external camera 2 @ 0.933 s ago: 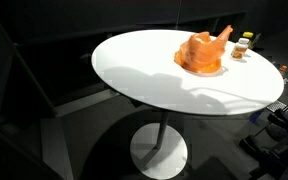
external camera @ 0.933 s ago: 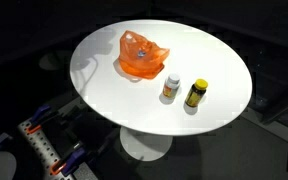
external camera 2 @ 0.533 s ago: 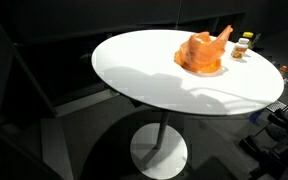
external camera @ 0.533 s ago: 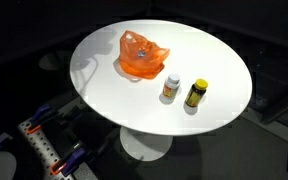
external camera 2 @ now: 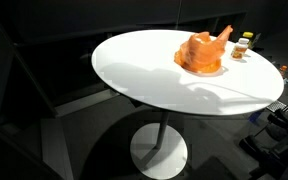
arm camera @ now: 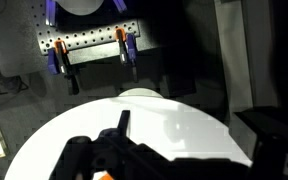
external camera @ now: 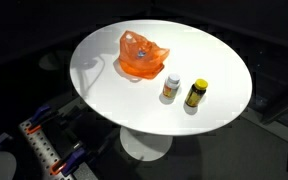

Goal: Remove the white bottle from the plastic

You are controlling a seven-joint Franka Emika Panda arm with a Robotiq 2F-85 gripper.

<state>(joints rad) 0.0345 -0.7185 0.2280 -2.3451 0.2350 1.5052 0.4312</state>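
Two bottles stand on the round white table [external camera: 104, 85], both upright and near its edge: the white bottle [external camera: 171, 88] and, just beside it, a yellow bottle [external camera: 195, 94]. The white bottle is outside the single orange plastic bag [external camera: 142, 55]. It stands on the bare tabletop near the bag; whether the two touch is hard to tell at this size. The bag lies crumpled and open, nearer the middle of the table.

In an exterior view from across the table [external camera 2: 134, 70], the plastic bag [external camera 2: 201, 52] sits in front of the bottles. Both small bottles show past it. The single pedestal foot [external camera 2: 160, 155] shows under the table.

Neither exterior view shows the arm over the table. In the wrist view the gripper [arm camera: 124, 150] is a dark mass along the lower edge, cut off by the frame and set against the white tabletop. Its fingers are spread, and nothing is visible between them. Beyond it lie the white tabletop [arm camera: 184, 130] and a perforated metal plate [arm camera: 84, 42] with two clamps [arm camera: 124, 45] with orange and blue handles. The surroundings are nearly black in every view.
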